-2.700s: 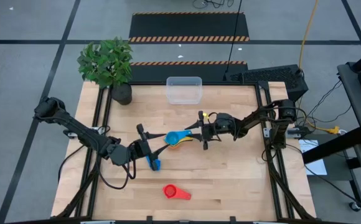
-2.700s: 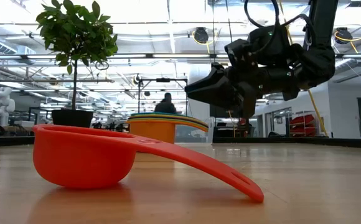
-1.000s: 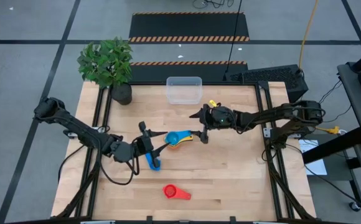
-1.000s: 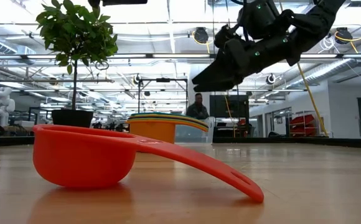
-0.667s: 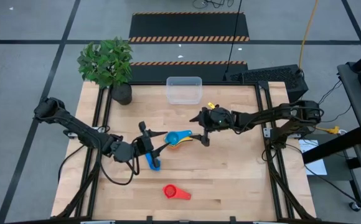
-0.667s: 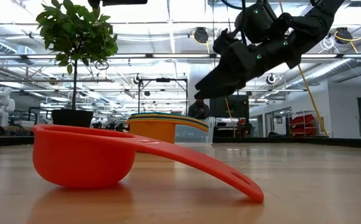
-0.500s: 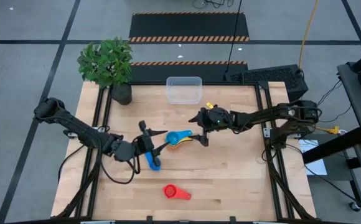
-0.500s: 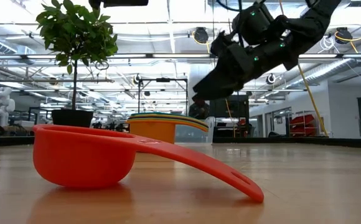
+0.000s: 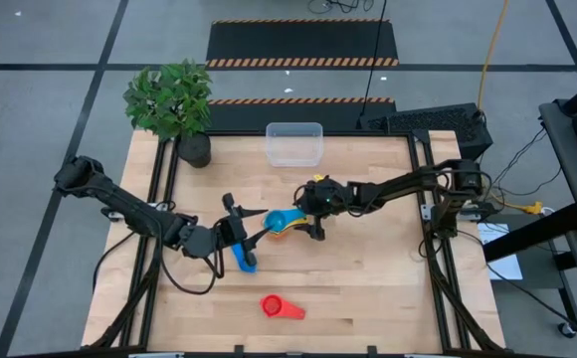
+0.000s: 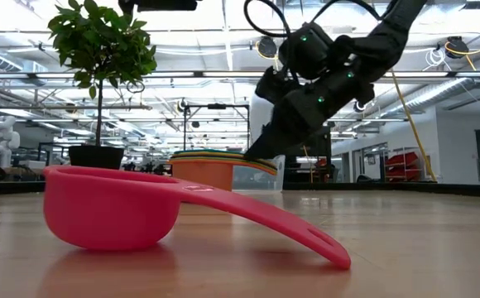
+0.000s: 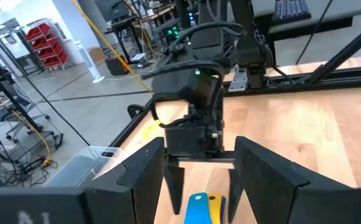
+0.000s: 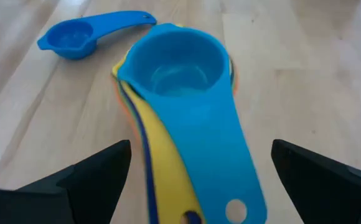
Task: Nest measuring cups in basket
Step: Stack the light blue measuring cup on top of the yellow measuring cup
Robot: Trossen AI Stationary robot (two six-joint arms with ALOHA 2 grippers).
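- Since the earlier frames, the right gripper (image 9: 313, 225) has turned and come down over the handle end of the nested stack of cups (image 9: 285, 221); the cups on the table and the left arm have not shifted.
- Its fingers stand fully apart, one on each side of the stack's handles in its own wrist view, and hold nothing yet.
- That stack sits near the middle of the table (image 9: 388, 288). A light blue cup (image 12: 183, 74) is on top, with yellow and orange edges showing beneath it, and the handles fan out toward the right arm.
- Left gripper (image 9: 231, 239) is held high above the table, close to the stack. Its fingers are partly open, and its wrist view shows an empty gap between them, so it appears to hold nothing.
- One small dark blue cup (image 9: 246, 261) lies loose below the left gripper, apart from the stack.
- One red cup (image 9: 279, 307) lies alone toward the table's front edge, well apart from everything else.
- Clear basket (image 9: 294, 143) stands at the table's back edge, near a potted plant (image 9: 174, 104), and looks empty.
- Judged from this, the nesting is mostly done but two cups remain outside the stack, and nothing has reached the basket. The next step looks like closing on the stack's handles.
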